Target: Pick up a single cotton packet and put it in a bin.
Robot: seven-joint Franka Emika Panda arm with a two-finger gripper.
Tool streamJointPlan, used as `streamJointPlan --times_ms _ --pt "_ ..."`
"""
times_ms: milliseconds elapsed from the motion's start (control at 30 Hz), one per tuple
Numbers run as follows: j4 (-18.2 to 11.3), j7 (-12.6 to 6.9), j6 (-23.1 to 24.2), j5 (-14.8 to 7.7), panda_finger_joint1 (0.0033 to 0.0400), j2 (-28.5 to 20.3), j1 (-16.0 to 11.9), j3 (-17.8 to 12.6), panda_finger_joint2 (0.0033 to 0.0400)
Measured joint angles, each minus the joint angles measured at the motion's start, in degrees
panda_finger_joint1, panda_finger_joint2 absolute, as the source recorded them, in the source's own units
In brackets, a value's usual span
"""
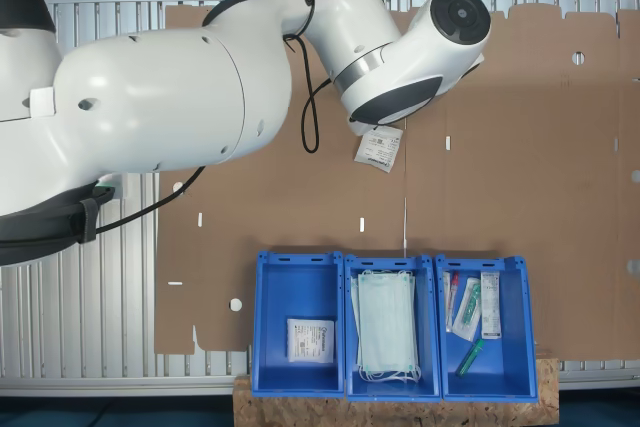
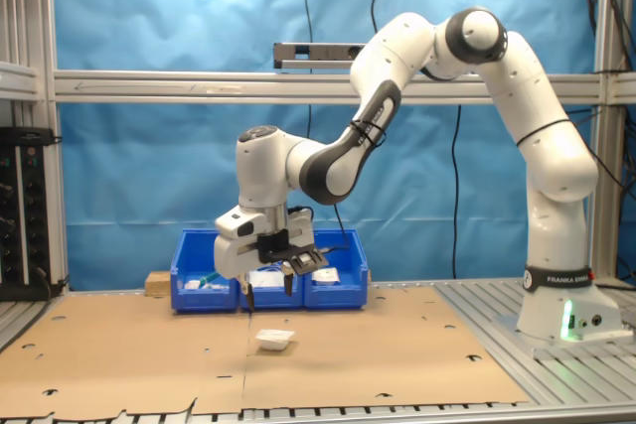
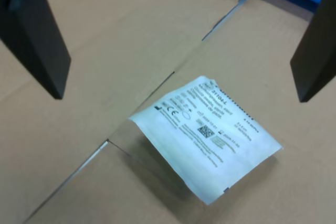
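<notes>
1. The white arm [image 2: 517,136] is reaching from its base at the right of the second exterior view across to the frame's centre, and is filling the upper left of the first exterior view.
2. The cardboard-covered bench [image 1: 520,177] is carrying everything; its seam is running diagonally through the wrist view.
3. Three blue bins are sitting side by side at the lower centre of the first exterior view. The bin [image 1: 296,322] at the first exterior view's left is holding one white packet; the middle bin [image 1: 392,327] is holding pale green masks; the third bin [image 1: 486,327] is holding tubes.
4. The claw [image 2: 269,290] is hanging released above the bench, its dark fingers [image 3: 37,35] standing wide apart and gripping nothing.
5. The cotton packet [image 3: 207,135] is lying on the cardboard below the claw, one edge lifted, well apart from the bins, just above centre in the first exterior view [image 1: 378,149].
</notes>
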Motion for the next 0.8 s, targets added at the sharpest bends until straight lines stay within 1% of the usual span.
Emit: streamJointPlan --times_ms 233,500,633,800 --pt "0.0 0.00 0.9 -2.6 0.0400 2.3 0.0 -0.7 0.0400" --pt "0.0 0.00 1.5 -5.9 0.0400 3.6 0.0 -1.5 0.0400" --pt "0.0 0.00 1.7 -7.0 0.0400 3.9 0.0 -2.0 0.0400" --pt "0.0 0.00 2.1 -8.0 0.0400 4.4 0.0 -2.5 0.0400"
